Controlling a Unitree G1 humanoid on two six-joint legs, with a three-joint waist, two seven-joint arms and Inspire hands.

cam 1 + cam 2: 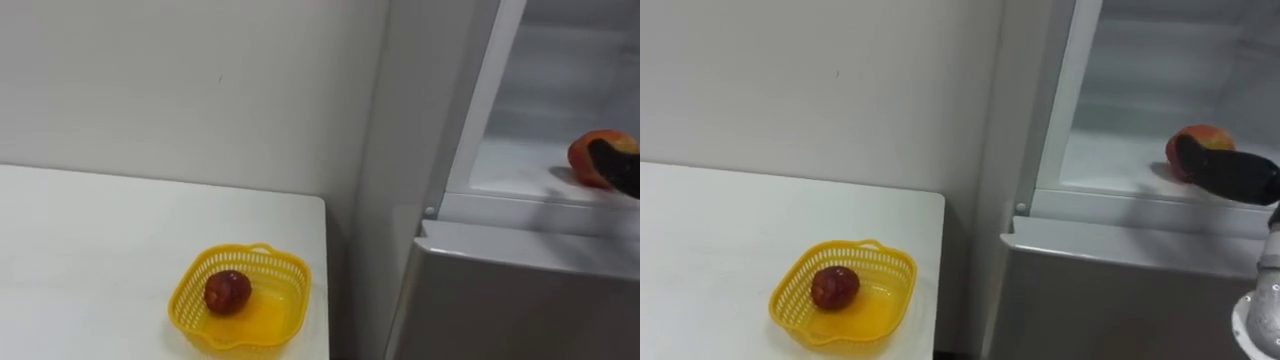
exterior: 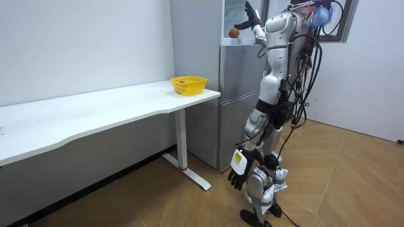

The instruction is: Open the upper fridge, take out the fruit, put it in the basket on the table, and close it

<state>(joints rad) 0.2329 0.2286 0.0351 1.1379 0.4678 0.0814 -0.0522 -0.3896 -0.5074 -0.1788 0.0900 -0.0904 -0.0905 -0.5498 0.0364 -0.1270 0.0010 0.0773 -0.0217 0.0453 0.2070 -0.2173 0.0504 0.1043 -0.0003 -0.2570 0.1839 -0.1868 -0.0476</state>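
The robot stands close to the fridge (image 2: 240, 94), facing its open upper compartment, right arm raised into it. The fruit (image 1: 588, 152), red and orange, sits on the white shelf (image 1: 510, 165) near the front edge. The right hand (image 1: 618, 168) holds a dark finger in front of the fruit, not yet touching it. In the room view its other fingers stretch upward, so the hand is not closed round the fruit. The left hand (image 2: 238, 169) hangs by the thigh, fingers loose, holding nothing. The fridge's white frame and grey side wall stand between the shelf and the table (image 1: 100, 250), which stops just beside the fridge against the wall. Near the table's corner sits a yellow basket (image 1: 288, 264) with a dark red apple (image 1: 228, 292) lying in it, towards its left side.
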